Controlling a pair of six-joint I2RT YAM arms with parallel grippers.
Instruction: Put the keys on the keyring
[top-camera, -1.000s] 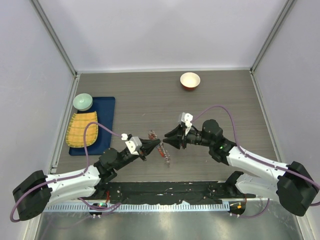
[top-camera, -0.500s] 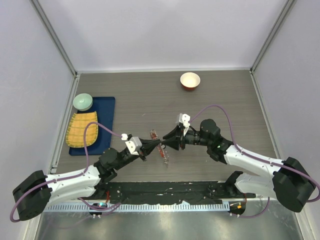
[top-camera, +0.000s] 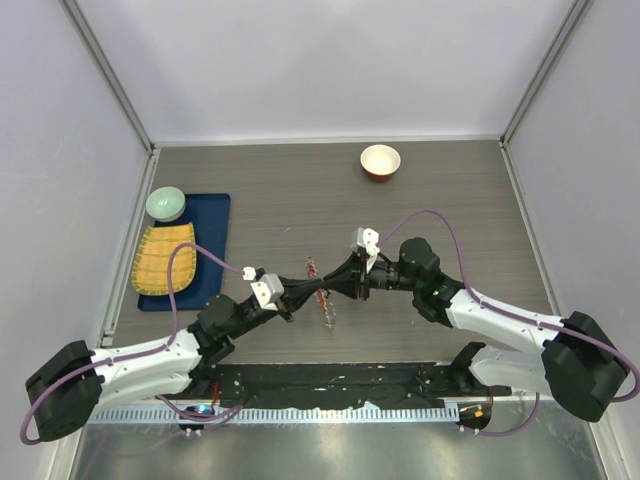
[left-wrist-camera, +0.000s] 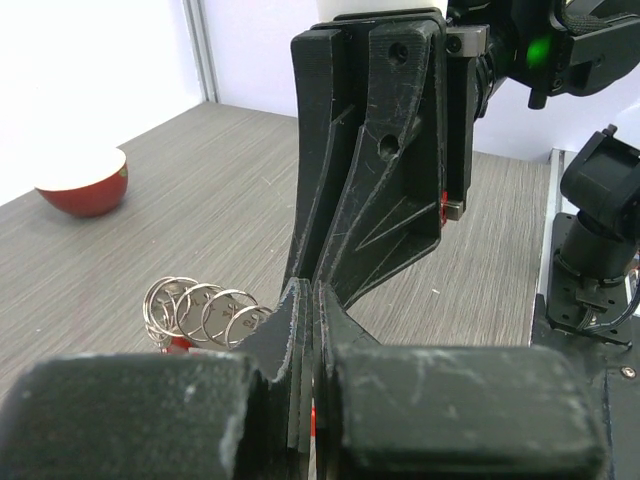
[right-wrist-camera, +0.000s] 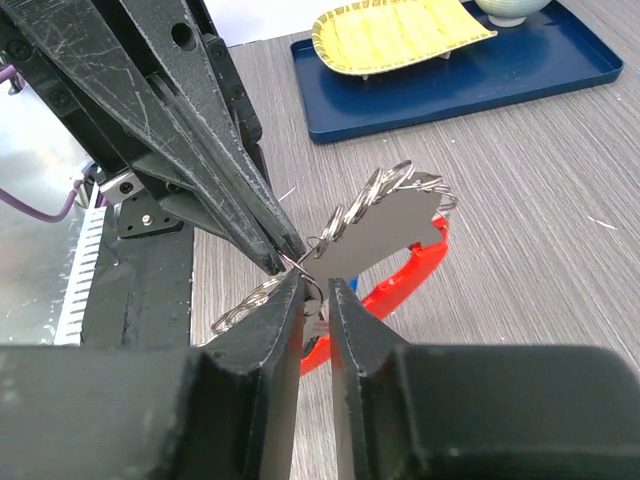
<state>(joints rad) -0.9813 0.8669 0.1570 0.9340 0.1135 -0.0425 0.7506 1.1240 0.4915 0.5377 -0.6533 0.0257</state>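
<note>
Closest to the right wrist lens, the right fingers (right-wrist-camera: 262, 335) stand narrow with just a slit between them. A loop of silvery wire sits in that slit, but pinched or merely framed, I cannot tell. Just beyond, tip to tip with them, the left fingers (right-wrist-camera: 240, 200) are pressed fully together on another loop of the same bunch.

So the red curved-clip keyring (right-wrist-camera: 412, 272) hangs between the two arms at mid-tabletop. The left arm seems to carry it, and the right arm is right up against it.

The next move turns on this: the flat silvery metal key (right-wrist-camera: 385, 228) lies dead ahead of the right fingers. Its long axis runs away from them, up and to the right, its near end is at their tips, and the chain of silvery rings (left-wrist-camera: 200, 308) is fanned along its back. From above, the bunch runs near to far, across the line joining the arms. Whether the clip's far end rests on the grey wood-grain tabletop (top-camera: 450, 200), I cannot tell.

Farther off sit the blue tray (top-camera: 215, 215) and, farthest, the red-rimmed white bowl (top-camera: 380, 172), both well apart from the action.

Against a second ago, the right arm has slid left to meet the left fingers and its own fingers have narrowed. The left pair has stayed shut.
</note>
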